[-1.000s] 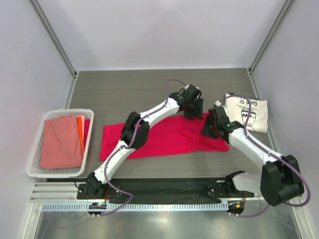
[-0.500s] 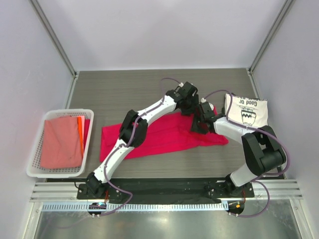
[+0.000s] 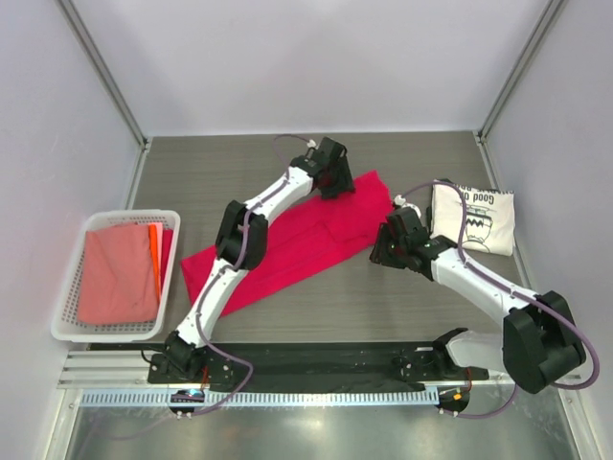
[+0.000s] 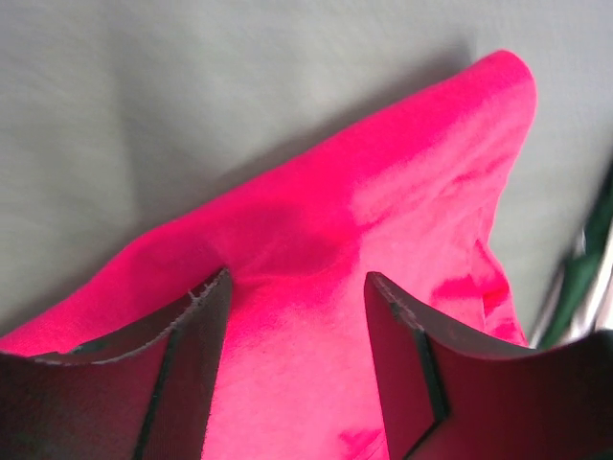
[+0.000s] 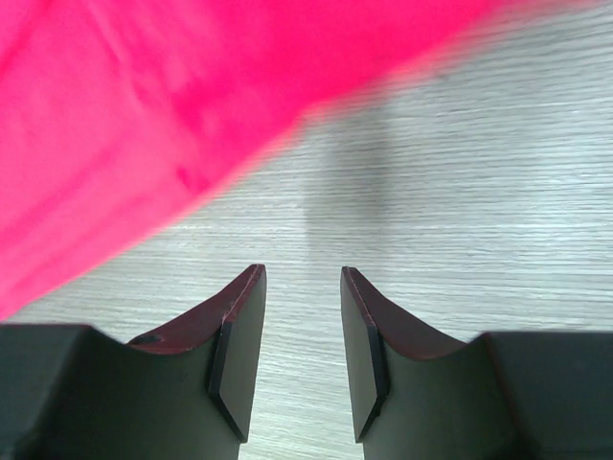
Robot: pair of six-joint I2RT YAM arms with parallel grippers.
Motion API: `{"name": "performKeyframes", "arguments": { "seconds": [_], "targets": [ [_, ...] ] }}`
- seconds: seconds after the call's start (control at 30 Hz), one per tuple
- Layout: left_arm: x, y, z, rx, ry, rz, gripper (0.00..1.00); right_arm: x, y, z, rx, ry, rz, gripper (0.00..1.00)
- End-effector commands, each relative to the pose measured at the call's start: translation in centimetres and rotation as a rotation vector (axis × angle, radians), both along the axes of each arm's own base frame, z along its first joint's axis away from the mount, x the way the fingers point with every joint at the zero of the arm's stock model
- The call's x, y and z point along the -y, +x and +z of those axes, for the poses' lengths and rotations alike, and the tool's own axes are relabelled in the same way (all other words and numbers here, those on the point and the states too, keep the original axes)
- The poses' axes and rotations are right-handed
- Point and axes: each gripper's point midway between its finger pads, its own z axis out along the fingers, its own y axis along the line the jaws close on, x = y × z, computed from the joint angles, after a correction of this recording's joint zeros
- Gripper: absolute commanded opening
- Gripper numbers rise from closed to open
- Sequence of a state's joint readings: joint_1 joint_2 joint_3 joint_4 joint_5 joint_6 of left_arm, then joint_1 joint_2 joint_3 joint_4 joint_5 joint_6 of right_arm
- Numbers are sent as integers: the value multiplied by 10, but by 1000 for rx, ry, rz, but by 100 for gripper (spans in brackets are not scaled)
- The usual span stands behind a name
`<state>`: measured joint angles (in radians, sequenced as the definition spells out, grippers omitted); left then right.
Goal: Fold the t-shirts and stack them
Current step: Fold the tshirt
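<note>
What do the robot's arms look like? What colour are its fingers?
The left arm and right arm are white tubes with chunky black joints. Thin purple cables loop along them. The fingers are flat dark blades with pointed tips.

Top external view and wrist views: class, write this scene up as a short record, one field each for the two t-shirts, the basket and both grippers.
crimson-pink t-shirt: lying flat, slanting across the middle of the table
cream printed t-shirt: folded, at the right, apart from the pink one
white lattice basket: at the left, holding folded salmon cloth
left gripper: jaws apart, tips on the pink shirt's far edge
right gripper: open, empty, over bare table beside the pink shirt's edge
</note>
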<state>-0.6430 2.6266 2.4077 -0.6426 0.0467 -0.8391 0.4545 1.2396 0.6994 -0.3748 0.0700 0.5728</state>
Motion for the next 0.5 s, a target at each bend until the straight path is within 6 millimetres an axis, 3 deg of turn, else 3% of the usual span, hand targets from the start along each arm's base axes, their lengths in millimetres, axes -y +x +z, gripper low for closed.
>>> {"name": "performKeyframes", "arguments": {
  "seconds": [0.0,0.13,0.23,0.27,0.4,0.43,0.47],
  "targets": [
    [-70,39,-13,25,118,155,62,8,8,9,40,-45,-29,43],
    [-120,72,6,80,150,259,64,-1,27,11,38,-36,-50,43],
    [-176,97,10,75,161,368,64,-10,38,14,54,4,-60,44],
    [-208,108,10,63,159,432,64,-17,37,10,35,32,-40,44],
    [-268,119,16,56,136,533,65,-61,36,4,17,139,57,47],
    [-276,123,29,85,125,545,66,-81,31,7,24,149,102,48],
    [-281,122,30,90,136,527,67,-95,29,0,4,157,109,48]
  ]
}}
